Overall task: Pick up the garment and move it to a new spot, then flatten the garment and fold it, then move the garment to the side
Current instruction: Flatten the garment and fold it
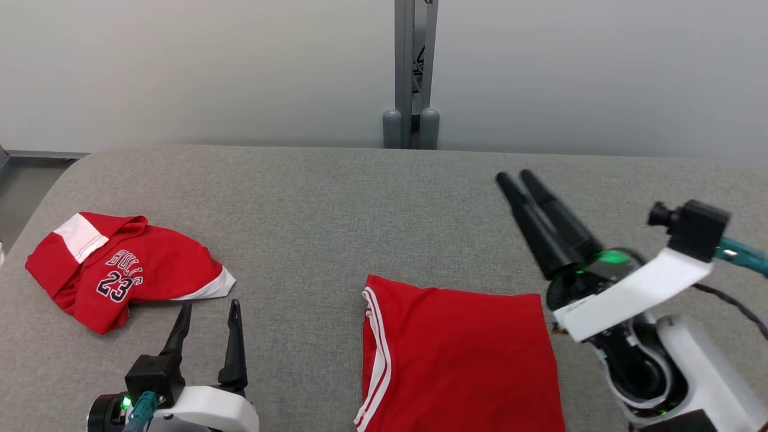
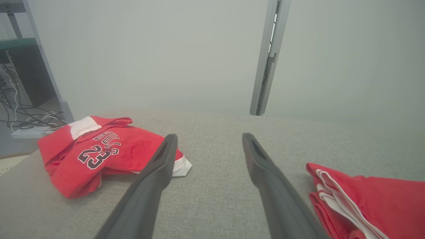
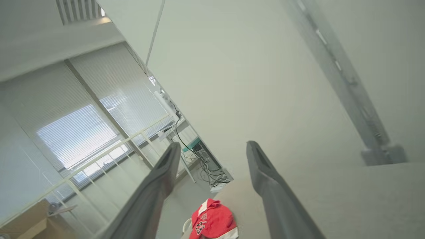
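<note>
Left pincer (image 1: 210, 305) sits low over the grey surface (image 1: 336, 204) with its fingers spread wide and nothing between them. Its tips stop just short of the white-trimmed corner of the crumpled jersey (image 1: 120, 270), which lies bunched on the surface's left side. A folded garment (image 1: 456, 360) lies flat at the near middle, striped edge to the left, between the two arms. Both pieces look like thin, light, limp knit: they should sag from any single hold, and a pinch through only the top layer would likely pull a fold open. The folded garment is best taken through all its layers at an edge or two corners, and the jersey by a hem or shoulder seam. The woven surface may drag on the cloth, so lifting seems safer than sliding. Right pincer (image 1: 514, 174) hangs raised beside the folded garment's far right corner, pointing up toward the wall. Its wrist view shows the fingers apart, empty and touching nothing.
</note>
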You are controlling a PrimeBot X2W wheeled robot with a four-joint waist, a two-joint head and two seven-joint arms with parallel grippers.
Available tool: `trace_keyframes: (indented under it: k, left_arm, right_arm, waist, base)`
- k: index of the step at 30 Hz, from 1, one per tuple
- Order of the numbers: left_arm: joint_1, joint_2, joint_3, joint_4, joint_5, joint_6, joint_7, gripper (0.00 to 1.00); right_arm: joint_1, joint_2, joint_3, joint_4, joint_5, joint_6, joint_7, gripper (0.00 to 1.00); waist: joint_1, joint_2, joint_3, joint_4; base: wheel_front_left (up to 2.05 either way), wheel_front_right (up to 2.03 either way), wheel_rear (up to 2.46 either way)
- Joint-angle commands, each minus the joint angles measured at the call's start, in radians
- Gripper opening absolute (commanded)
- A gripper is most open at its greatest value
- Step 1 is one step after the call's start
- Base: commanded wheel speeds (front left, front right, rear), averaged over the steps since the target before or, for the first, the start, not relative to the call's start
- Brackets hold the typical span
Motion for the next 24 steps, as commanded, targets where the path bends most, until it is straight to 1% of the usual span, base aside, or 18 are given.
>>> trace_keyframes:
  k: [1, 3, 5, 7, 9, 11, 14, 18, 23, 24]
  left_arm:
    - [0.01, 0.004, 0.005, -0.006, 0.005, -0.004, -0.003, 1.0]
    - [0.008, 0.004, 0.006, -0.011, 0.004, -0.004, -0.003, 1.0]
    - [0.008, 0.004, 0.008, -0.021, 0.003, -0.005, -0.003, 1.0]
    - [0.007, 0.003, 0.002, -0.03, 0.0, -0.007, -0.003, 1.0]
    - [0.002, 0.003, -0.003, -0.036, 0.0, -0.007, -0.003, 1.0]
    - [-0.001, 0.005, -0.009, -0.041, 0.006, -0.009, -0.003, 1.0]
    - [0.002, 0.003, -0.014, -0.061, 0.007, 0.0, -0.003, 1.0]
    - [0.017, 0.004, -0.004, -0.102, 0.01, 0.016, -0.003, 1.0]
    - [0.024, 0.004, 0.009, -0.132, 0.015, 0.02, -0.003, 1.0]
    - [0.024, 0.004, 0.009, -0.132, 0.015, 0.02, -0.003, 1.0]
  right_arm:
    - [-0.009, -0.033, -0.034, 0.005, -0.092, 0.002, -0.039, 1.0]
    - [-0.003, -0.072, -0.073, 0.023, -0.234, 0.002, -0.089, 1.0]
    - [0.018, -0.093, -0.105, 0.05, -0.337, 0.002, -0.139, 1.0]
    - [0.039, -0.152, -0.157, 0.107, -0.516, 0.001, -0.2, 1.0]
    - [0.072, -0.139, -0.188, 0.152, -0.621, 0.003, -0.236, 1.0]
    - [0.102, -0.142, -0.225, 0.187, -0.71, 0.002, -0.255, 1.0]
    - [0.157, -0.11, -0.28, 0.228, -0.756, 0.002, -0.264, 1.0]
    - [0.219, -0.072, -0.312, 0.217, -0.815, 0.002, -0.263, 1.0]
    - [0.265, -0.025, -0.325, 0.23, -0.809, 0.001, -0.264, 1.0]
    - [0.265, -0.025, -0.325, 0.23, -0.809, 0.001, -0.264, 1.0]
  waist:
    - [0.0, 0.0, -0.002, -0.007]
    - [0.0, 0.0, -0.002, -0.014]
    - [0.0, 0.0, -0.001, -0.023]
    - [0.0, 0.0, 0.001, -0.029]
    - [0.0, 0.0, 0.003, -0.035]
    - [0.0, 0.0, 0.005, -0.043]
    - [0.0, 0.0, 0.009, -0.056]
    - [0.0, 0.0, 0.016, -0.071]
    - [0.0, 0.0, 0.023, -0.081]
    - [0.0, 0.0, 0.023, -0.081]
  base:
    - [0.0, 0.0, 0.0]
    - [0.0, 0.0, 0.0]
    - [0.0, 0.0, 0.0]
    - [0.0, 0.0, 0.0]
    - [0.0, 0.0, 0.0]
    - [0.0, 0.0, 0.0]
    - [0.0, 0.0, 0.0]
    - [0.0, 0.0, 0.0]
    - [0.0, 0.0, 0.0]
    - [0.0, 0.0, 0.0]
